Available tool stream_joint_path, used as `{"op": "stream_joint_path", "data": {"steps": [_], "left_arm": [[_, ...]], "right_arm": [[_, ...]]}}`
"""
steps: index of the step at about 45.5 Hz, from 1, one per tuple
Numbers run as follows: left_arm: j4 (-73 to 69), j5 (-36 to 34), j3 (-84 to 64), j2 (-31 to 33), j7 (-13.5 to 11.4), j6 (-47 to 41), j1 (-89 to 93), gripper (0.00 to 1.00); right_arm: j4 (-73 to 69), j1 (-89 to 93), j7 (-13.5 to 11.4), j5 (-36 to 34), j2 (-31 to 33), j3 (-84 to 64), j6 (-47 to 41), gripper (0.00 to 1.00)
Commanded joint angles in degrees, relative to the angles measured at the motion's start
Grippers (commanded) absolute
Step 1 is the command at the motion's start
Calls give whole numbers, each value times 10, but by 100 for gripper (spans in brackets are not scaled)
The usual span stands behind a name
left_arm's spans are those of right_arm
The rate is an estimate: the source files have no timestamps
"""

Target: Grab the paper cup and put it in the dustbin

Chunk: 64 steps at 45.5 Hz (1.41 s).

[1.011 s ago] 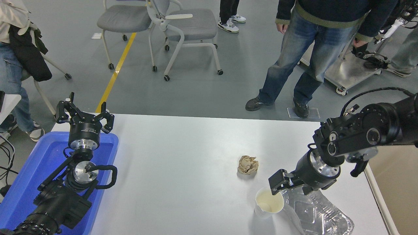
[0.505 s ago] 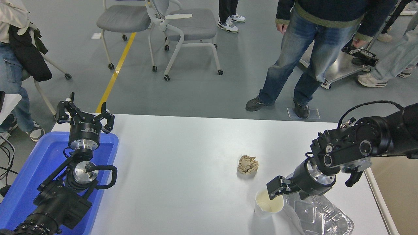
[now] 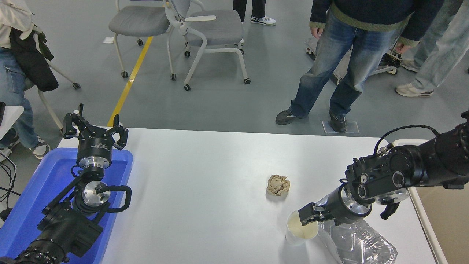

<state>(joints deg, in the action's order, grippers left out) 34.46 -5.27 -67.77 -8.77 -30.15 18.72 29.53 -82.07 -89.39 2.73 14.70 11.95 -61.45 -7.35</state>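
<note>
The small white paper cup [image 3: 302,229] stands upright near the table's front edge, right of centre. My right gripper [image 3: 310,217] reaches in from the right and sits low at the cup's far-right rim, open, with one finger [image 3: 305,217] over the rim. The cup rests on the table. The dustbin [image 3: 452,227], beige inside with an off-white rim, stands off the table's right edge, partly hidden under my right arm. My left gripper [image 3: 95,124] is parked open over the blue tray at the left.
A crushed clear plastic bottle [image 3: 361,244] lies right beside the cup, under my right wrist. A crumpled brown paper ball [image 3: 277,184] lies behind the cup. The blue tray [image 3: 40,183] is at the left. People [image 3: 340,62] stand beyond the far edge.
My right arm has lowered and brought the gripper down and slightly left onto the cup's rim. The cup has not moved. People and a cart behind the table shifted.
</note>
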Motion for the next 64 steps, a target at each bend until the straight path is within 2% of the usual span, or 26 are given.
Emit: {"op": "stream_joint_path", "data": {"steps": [1, 3, 7, 12, 16, 20, 22, 23, 24, 64], "left_arm": [[0, 0, 0, 0, 0, 0, 0, 99], [0, 0, 0, 0, 0, 0, 0, 99], [0, 0, 0, 0, 0, 0, 0, 99], [0, 0, -1, 0, 0, 0, 0, 99], [0, 0, 0, 1, 0, 0, 0, 99], [0, 0, 0, 0, 0, 0, 0, 99], [0, 0, 0, 1, 0, 0, 0, 99], [1, 0, 0, 0, 0, 0, 0, 99], [0, 0, 0, 0, 0, 0, 0, 99], [0, 0, 0, 0, 0, 0, 0, 99]], "right_arm": [[8, 21, 6, 4, -9, 0, 18, 97], [8, 23, 9, 5, -10, 0, 18, 95], [9, 28, 12, 15, -12, 0, 19, 84], [13, 33, 18, 24, -12, 0, 23, 58], [14, 33, 20, 24, -12, -1, 27, 41], [14, 33, 20, 24, -12, -1, 31, 32], [14, 32, 20, 24, -12, -1, 31, 20], [13, 32, 20, 24, -12, -1, 31, 7], [14, 32, 20, 24, -12, -1, 31, 0], [-31, -21, 20, 24, 9, -21, 23, 0]]}}
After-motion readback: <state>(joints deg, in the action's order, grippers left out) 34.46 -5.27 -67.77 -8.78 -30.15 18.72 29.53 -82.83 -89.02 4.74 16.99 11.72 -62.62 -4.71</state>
